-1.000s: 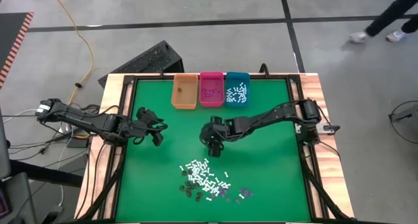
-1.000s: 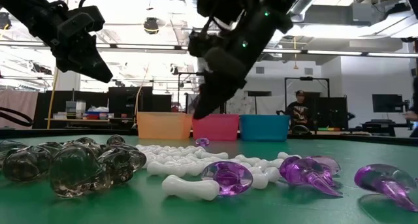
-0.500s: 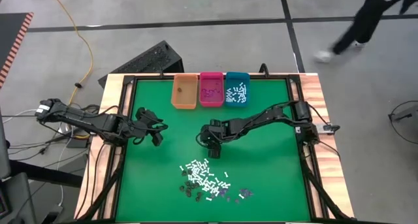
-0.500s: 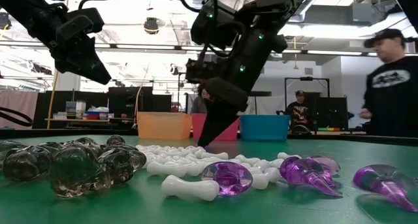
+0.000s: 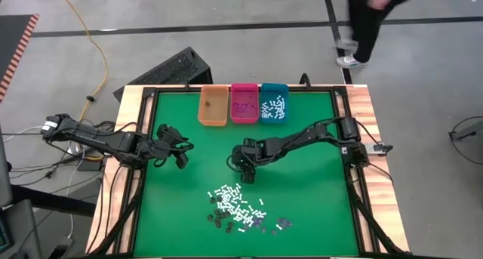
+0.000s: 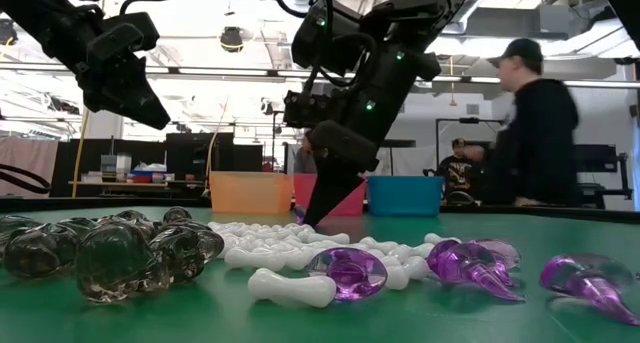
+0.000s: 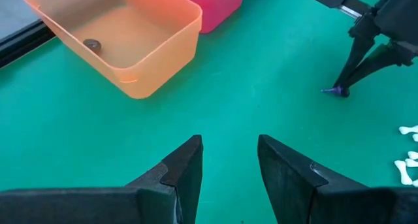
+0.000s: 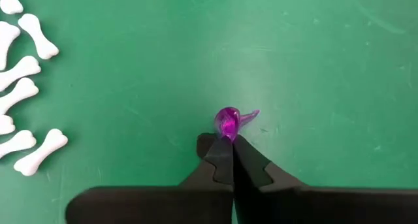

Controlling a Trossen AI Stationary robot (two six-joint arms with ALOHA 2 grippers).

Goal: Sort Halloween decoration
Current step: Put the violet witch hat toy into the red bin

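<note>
Right gripper [image 8: 227,147] down at the green table [image 5: 302,191], near the middle, just far of the decoration pile. Fingertips [image 8: 219,150] pressed together, pinching the edge of one purple piece [image 8: 230,121]; piece touching the mat, most of it sticking out past the tips. Same gripper in the low view [image 6: 318,205], tips pointed down to the table surface; from above [image 5: 244,170], purple piece too small to pick out there.

Left gripper [image 7: 228,160] hovering over the left part of the table, well apart from the pile; fingers [image 7: 185,166] spread, nothing between them. Seen from above at the table's left [image 5: 179,150] and high at the left in the low view [image 6: 135,95].

Pile of Halloween decoration [image 5: 240,210] on the near half of the table: white bone pieces [image 6: 280,253], purple bits [image 6: 352,271] toward the right, dark smoky pieces [image 6: 110,251] at the left in the low view.

Three bins in a row at the far edge: orange bin [image 5: 213,106] with one small dark piece [image 7: 92,45] inside, pink bin [image 5: 244,103] holding what look like purple bits, though hard to resolve, teal bin [image 5: 273,103] holding white pieces.

Person [image 6: 530,133] standing beyond the table in the low view; legs at the far right from above [image 5: 361,25].
</note>
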